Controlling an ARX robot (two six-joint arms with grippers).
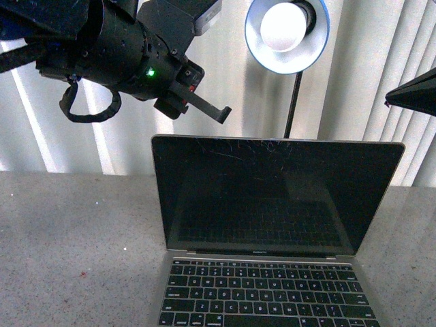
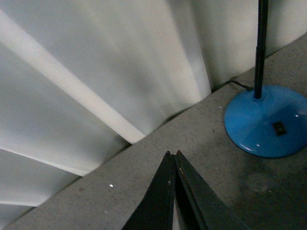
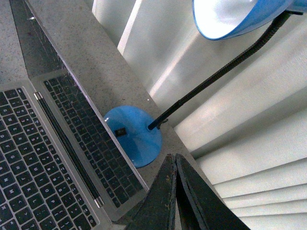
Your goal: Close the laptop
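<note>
Front view shows laptop open; wrist views show left claw and right claw together.

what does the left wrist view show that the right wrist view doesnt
Only the left wrist view shows the left gripper, its fingers together above the table.

Only the right wrist view shows the open laptop, the lamp shade and the right gripper, its fingers together too.

Both views show the blue lamp base, the grey table and the white blinds.
</note>
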